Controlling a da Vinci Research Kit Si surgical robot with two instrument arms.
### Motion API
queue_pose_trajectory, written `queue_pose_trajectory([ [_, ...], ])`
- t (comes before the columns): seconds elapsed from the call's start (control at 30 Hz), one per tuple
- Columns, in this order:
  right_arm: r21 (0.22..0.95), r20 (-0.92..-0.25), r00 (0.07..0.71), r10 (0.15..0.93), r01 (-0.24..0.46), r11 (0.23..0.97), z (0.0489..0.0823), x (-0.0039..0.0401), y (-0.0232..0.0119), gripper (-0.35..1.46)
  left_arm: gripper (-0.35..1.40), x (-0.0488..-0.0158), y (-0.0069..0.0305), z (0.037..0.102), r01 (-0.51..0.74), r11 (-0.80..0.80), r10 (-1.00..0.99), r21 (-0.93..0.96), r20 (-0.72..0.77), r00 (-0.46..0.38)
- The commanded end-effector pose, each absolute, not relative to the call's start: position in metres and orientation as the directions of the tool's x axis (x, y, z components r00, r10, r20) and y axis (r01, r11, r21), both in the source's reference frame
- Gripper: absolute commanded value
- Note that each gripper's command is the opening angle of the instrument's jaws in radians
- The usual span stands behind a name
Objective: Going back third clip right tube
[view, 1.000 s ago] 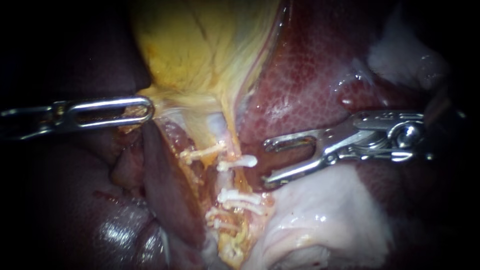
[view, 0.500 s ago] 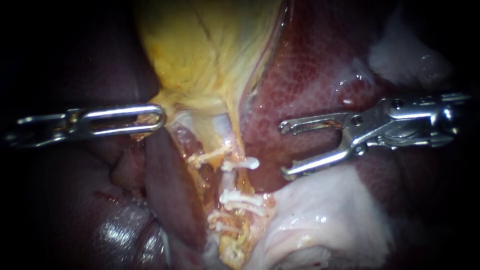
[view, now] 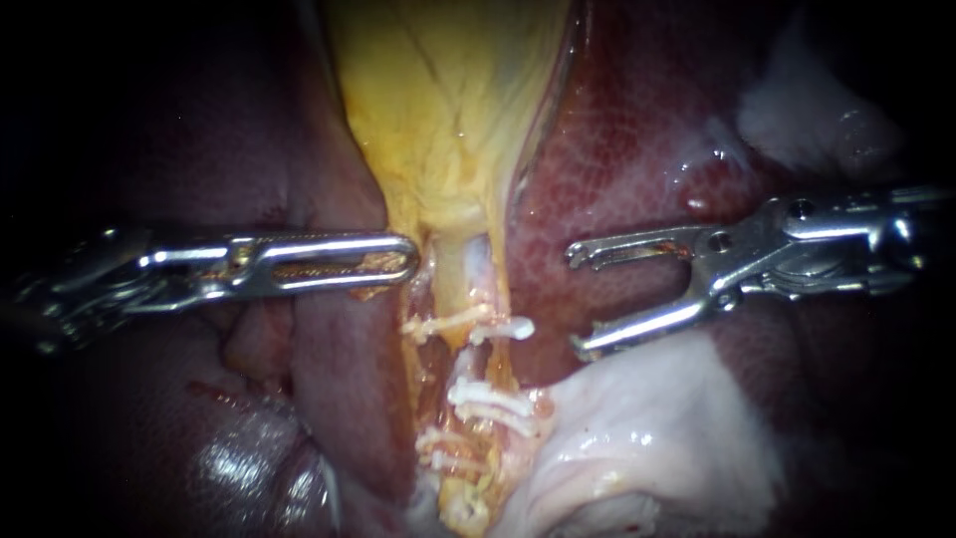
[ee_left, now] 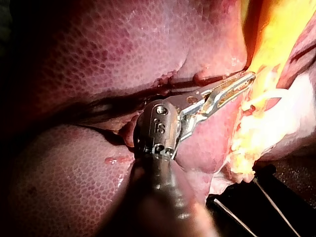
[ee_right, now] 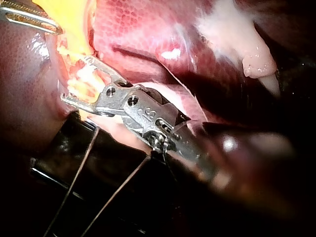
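Endoscope view: the right tool (view: pixel 578 301), jaws gaping and empty, sits centre right, with the near-vertical right tube (view: pixel 472 267) and its white clips (view: pixel 490 399) just to its left, nearer the left tool (view: pixel 403 261), which is clamped on the gallbladder (view: pixel 448 120).

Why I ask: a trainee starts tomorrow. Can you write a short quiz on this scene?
1. Short answer: what do the white clips sit on?
2. True or false: the right instrument's end effector is shut on a clip.
3. The left instrument's end effector grips: A the liver; B the gallbladder; C a clip.
Key: 1 a tube; 2 false, it is open and empty; 3 B.
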State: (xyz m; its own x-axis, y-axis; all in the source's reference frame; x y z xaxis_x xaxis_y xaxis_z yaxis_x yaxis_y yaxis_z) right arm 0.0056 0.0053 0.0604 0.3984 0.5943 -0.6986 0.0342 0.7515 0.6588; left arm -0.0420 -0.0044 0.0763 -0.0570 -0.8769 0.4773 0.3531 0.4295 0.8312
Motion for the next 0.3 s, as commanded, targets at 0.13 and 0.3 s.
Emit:
queue_pose_trajectory([
  [0.13,0.659,-0.699,0.398,0.594,0.035,0.751,0.0603,0.0056,0.0052,0.6,-0.35,-0.0419,-0.0044,0.0763,0.354,0.434,-0.875,0.828,0.481,-0.054],
  [0.3,0.659,-0.699,0.398,0.594,0.035,0.751,0.0603,0.0055,0.0052,0.6,-0.35,-0.0419,-0.0044,0.0763,0.353,0.434,-0.875,0.828,0.481,-0.053],
])
